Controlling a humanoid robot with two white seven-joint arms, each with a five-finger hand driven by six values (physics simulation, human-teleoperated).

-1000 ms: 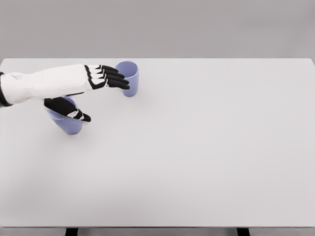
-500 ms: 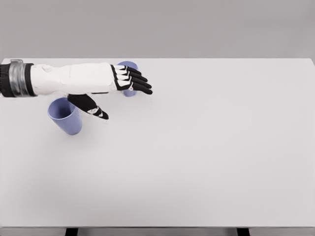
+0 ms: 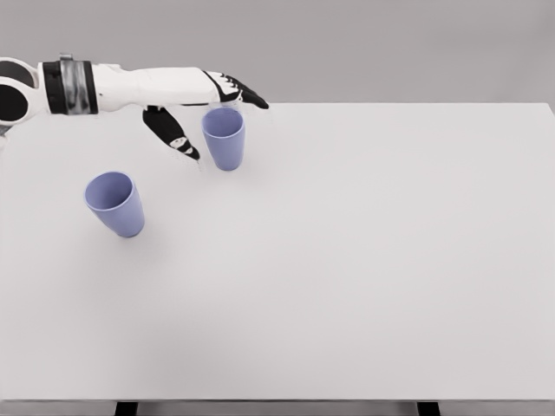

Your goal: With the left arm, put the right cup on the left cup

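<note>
hand point(image 3: 208, 104) moved back | open | right cup point(image 3: 224, 137) between thumb, fingers

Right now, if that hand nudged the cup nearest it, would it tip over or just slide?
The right cup looks tall and narrows toward its base, so a nudge near the rim would probably tip it. It seems empty and thin-walled, likely light, so it may skid on the smooth table. Once down, it would probably roll in a curve.
</note>
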